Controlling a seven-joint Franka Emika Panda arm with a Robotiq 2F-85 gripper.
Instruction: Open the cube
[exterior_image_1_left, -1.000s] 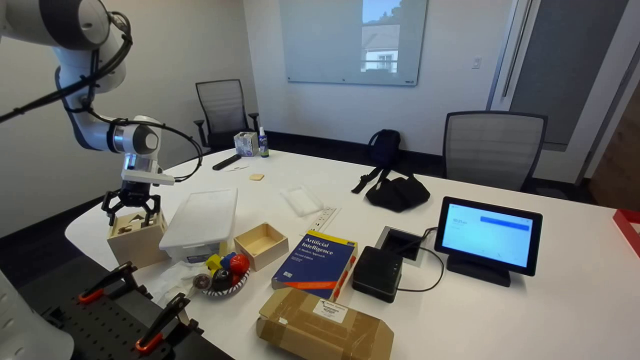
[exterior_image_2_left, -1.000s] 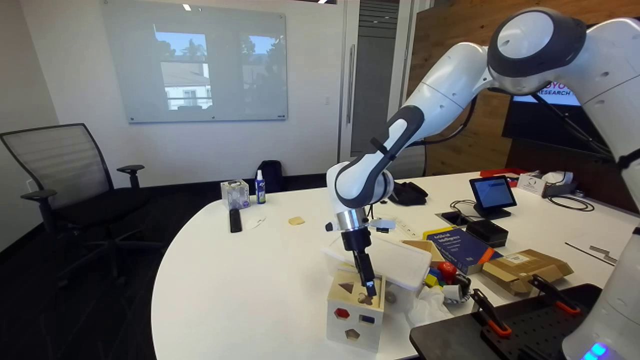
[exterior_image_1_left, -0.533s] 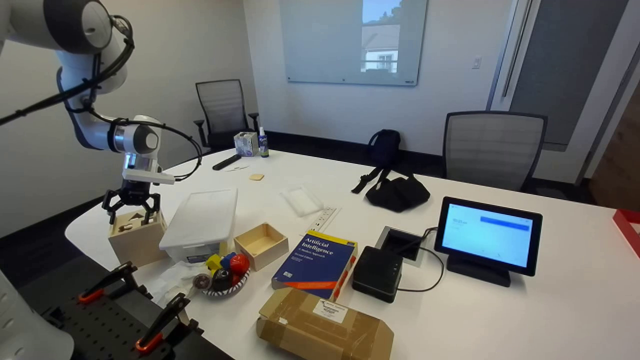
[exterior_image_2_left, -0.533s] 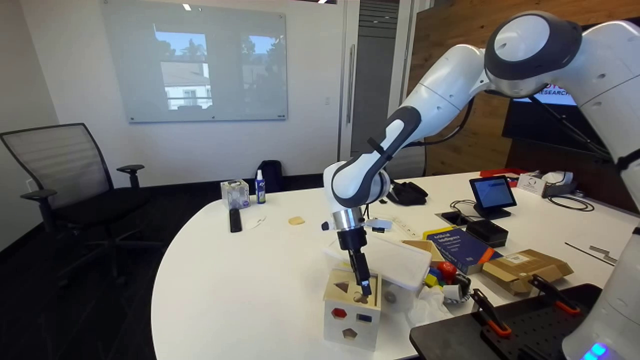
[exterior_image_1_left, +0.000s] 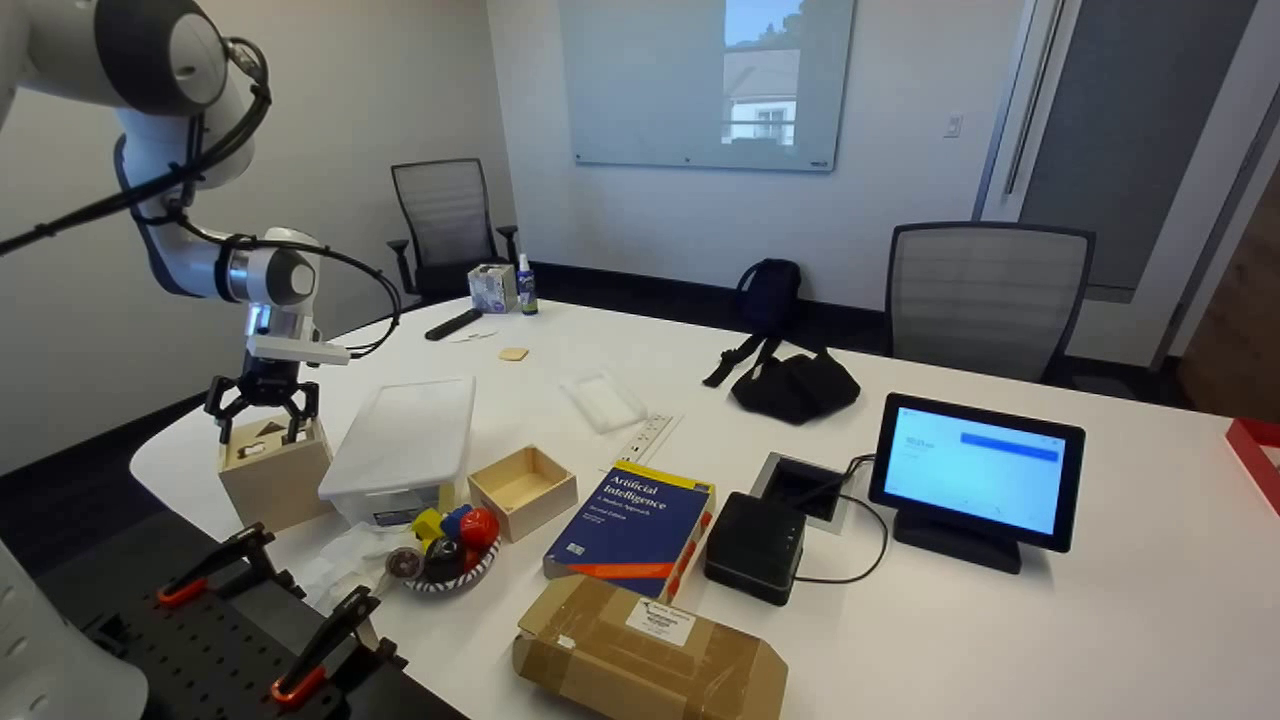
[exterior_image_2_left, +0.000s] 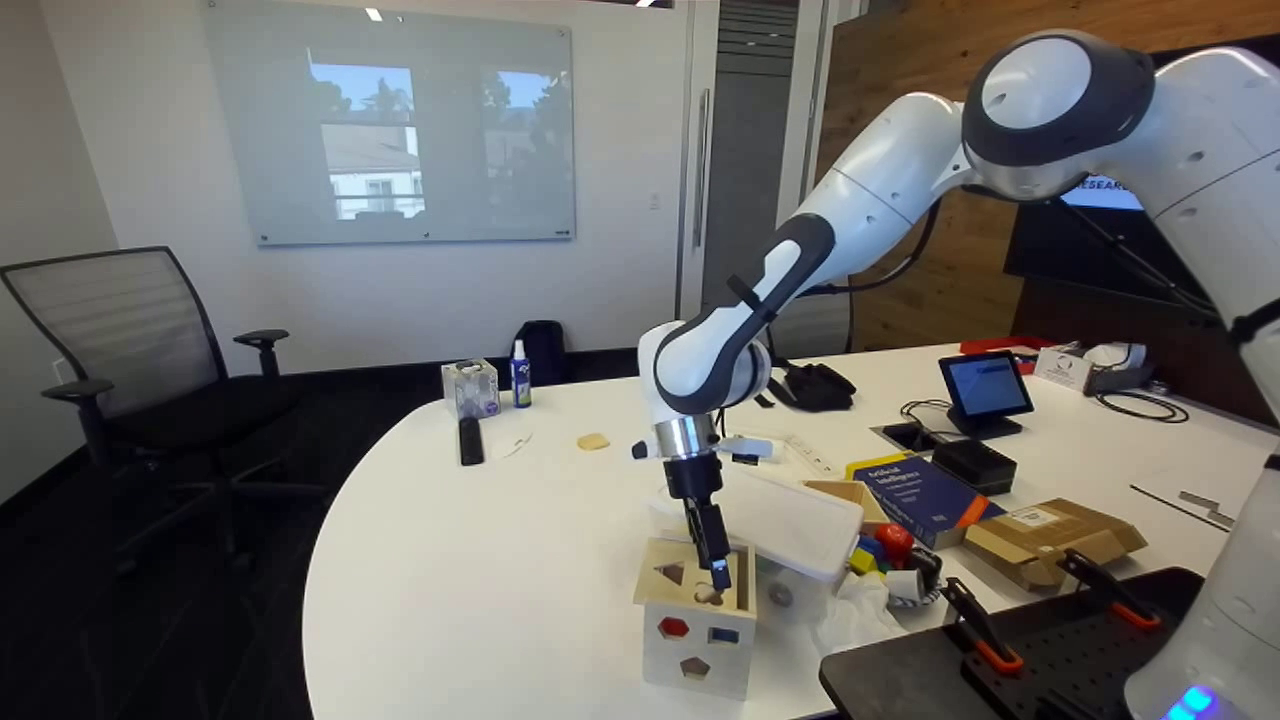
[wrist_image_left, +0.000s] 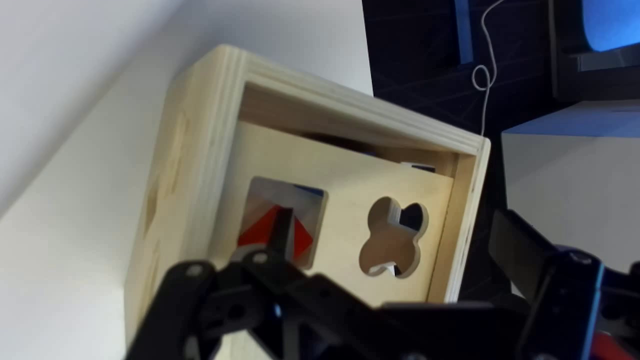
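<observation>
The claw (exterior_image_1_left: 258, 434) hangs spread wide over the cube (exterior_image_2_left: 697, 642) near the edge of the table (exterior_image_2_left: 480, 580), and with nothing I can see pinning it, a finger (wrist_image_left: 283, 230) snagging the ajar lid (wrist_image_left: 342, 215) could drag the whole cube off.

In an exterior view, gripper (exterior_image_1_left: 258, 437) sits at the top of the wooden cube (exterior_image_1_left: 275, 492), jaws spread; contact unclear. White lidded bin (exterior_image_1_left: 405, 430) just beside the wooden cube. Open-top box (exterior_image_1_left: 545, 510) beside the bin. Striped bowl (exterior_image_1_left: 455, 584) holds red ball (exterior_image_1_left: 479, 527), yellow block (exterior_image_1_left: 427, 525). Textbook (exterior_image_1_left: 632, 525) between open-top box and black box (exterior_image_1_left: 755, 550). Lit tablet (exterior_image_1_left: 978, 470) well apart, on white table (exterior_image_1_left: 1130, 640).
</observation>
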